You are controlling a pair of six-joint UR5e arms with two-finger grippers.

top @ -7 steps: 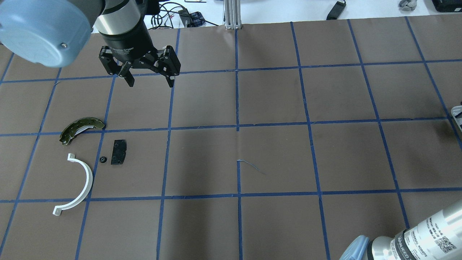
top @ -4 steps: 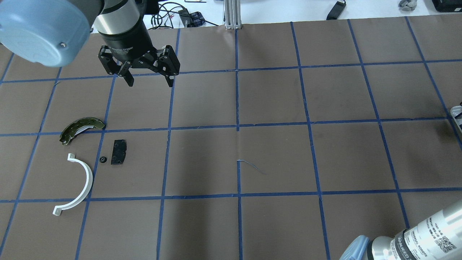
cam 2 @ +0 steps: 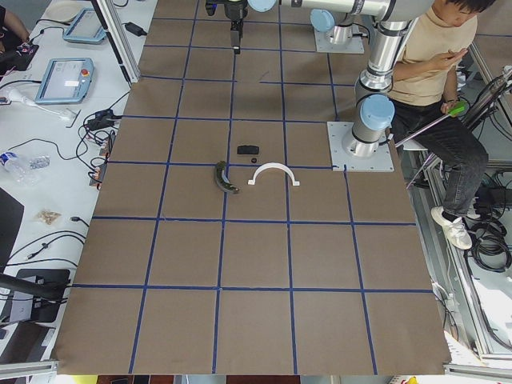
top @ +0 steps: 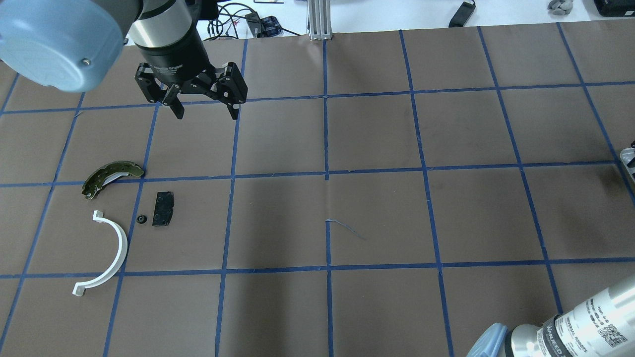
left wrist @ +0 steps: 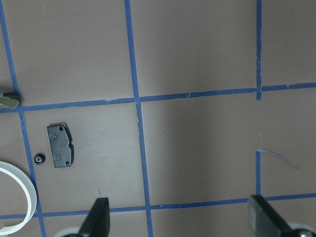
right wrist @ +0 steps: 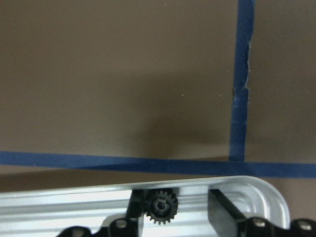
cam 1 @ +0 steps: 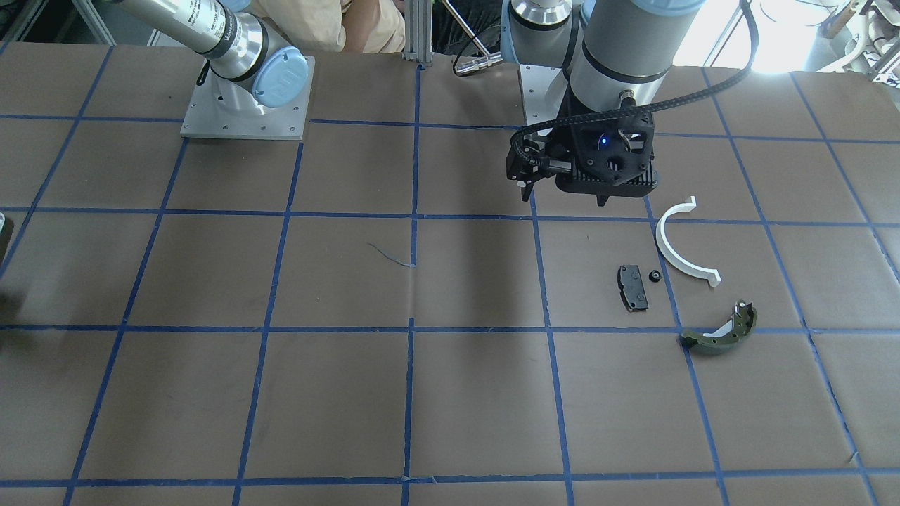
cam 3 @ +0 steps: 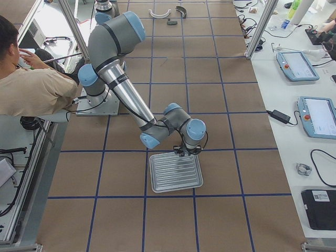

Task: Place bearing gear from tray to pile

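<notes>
Starting far left in the overhead view with the pile (top: pixel 118 229), flat on the brown paper of the table (top: pixel 377 213). Picking out a green brake shoe (top: pixel 111 177) at the far end and a white half-ring (top: pixel 123 248) at the near end. Off to their right, a small black cog (top: pixel 141 218) just beside a black pad (top: pixel 163 208), cog on the left, narrow gap between.

Moving right and farther out to the left pincer (top: pixel 206 115): hanging above the table, well apart from the pile, fingers (top: pixel 178 113) spread wide, holding nothing. Confirming that from the left wrist camera, both tips far apart at the bottom edge with paper and blue tape between.

Crossing the middle now, over grid squares and a loose curl of tape (top: pixel 345 228).

Reaching the right edge and the metal tray (cam 3: pixel 176 173), barely peeking in overhead, plain in the right-side view. Finding the right pincer (right wrist: pixel 177 208) down at the tray's rim, on the side toward the pile.

Looking through the right wrist camera and catching the gear (right wrist: pixel 159 205) in the tray, just inside the rim. Sitting between the two fingers, snug by one, with a clear gap to the other. Calling that pincer parted around the gear, not clamped.
</notes>
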